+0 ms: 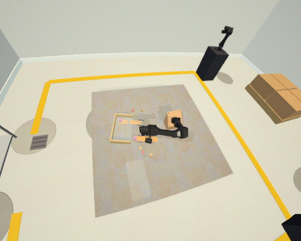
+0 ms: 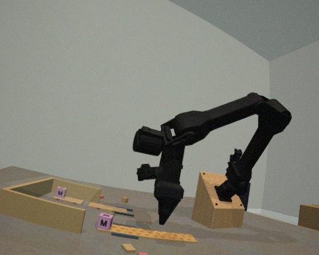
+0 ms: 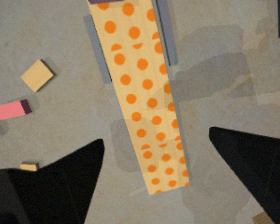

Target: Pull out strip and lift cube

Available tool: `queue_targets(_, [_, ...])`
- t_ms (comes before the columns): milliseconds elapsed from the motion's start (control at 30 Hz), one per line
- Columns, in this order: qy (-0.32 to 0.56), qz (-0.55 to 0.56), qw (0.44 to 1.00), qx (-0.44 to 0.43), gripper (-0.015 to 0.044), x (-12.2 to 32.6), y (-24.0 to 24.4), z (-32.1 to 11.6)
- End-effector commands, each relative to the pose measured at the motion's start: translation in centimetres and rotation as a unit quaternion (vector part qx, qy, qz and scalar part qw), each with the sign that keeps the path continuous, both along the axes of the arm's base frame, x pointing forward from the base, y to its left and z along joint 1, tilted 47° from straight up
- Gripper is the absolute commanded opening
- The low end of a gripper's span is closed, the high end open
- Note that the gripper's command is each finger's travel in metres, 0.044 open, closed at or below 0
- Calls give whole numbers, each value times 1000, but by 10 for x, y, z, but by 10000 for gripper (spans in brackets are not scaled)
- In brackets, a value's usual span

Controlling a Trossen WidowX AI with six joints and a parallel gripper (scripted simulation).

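The orange-dotted strip (image 1: 154, 139) (image 2: 162, 234) (image 3: 142, 90) lies flat in one piece on the table. A purple cube marked M (image 1: 135, 138) (image 2: 104, 222) sits on its far end, just outside the walled area. A second purple M cube (image 1: 120, 120) (image 2: 61, 192) sits inside the walls on a short plain piece (image 1: 125, 122) (image 2: 74, 200). Another plain piece (image 1: 135, 122) (image 2: 104, 207) lies beyond a gap in line with it. My gripper (image 2: 162, 223) (image 3: 156, 138) is open and empty, pointing down above the table, its fingers either side of the dotted strip's near end in the wrist view.
A low three-sided wooden wall (image 1: 113, 128) (image 2: 41, 213) surrounds the second cube. Dark guide rails (image 2: 124, 236) (image 3: 167, 32) flank the dotted strip. A tan block (image 2: 128, 247) (image 3: 37, 75) and a pink block (image 1: 142, 151) (image 3: 12, 110) lie beside it. A wooden wedge (image 2: 202, 211) stands at the arm's base.
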State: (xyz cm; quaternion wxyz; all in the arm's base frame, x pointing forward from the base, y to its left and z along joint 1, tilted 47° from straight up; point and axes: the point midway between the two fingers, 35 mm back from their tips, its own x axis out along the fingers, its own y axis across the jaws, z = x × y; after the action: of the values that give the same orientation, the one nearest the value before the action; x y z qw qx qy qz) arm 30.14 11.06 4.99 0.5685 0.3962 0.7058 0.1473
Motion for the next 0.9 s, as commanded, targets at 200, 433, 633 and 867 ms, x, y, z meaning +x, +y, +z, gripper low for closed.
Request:
queue_targets(200, [-4,-2,1000,1,440,35,-7,-3])
queue_targets(433, [-5,-2,1000,0,440,59,-11,-5])
queue_targets(633, [-5,-2,1000,0,440,80,-14,-6])
queue_targets(867, [-6,-2,1000,0,440,104,-19,-6])
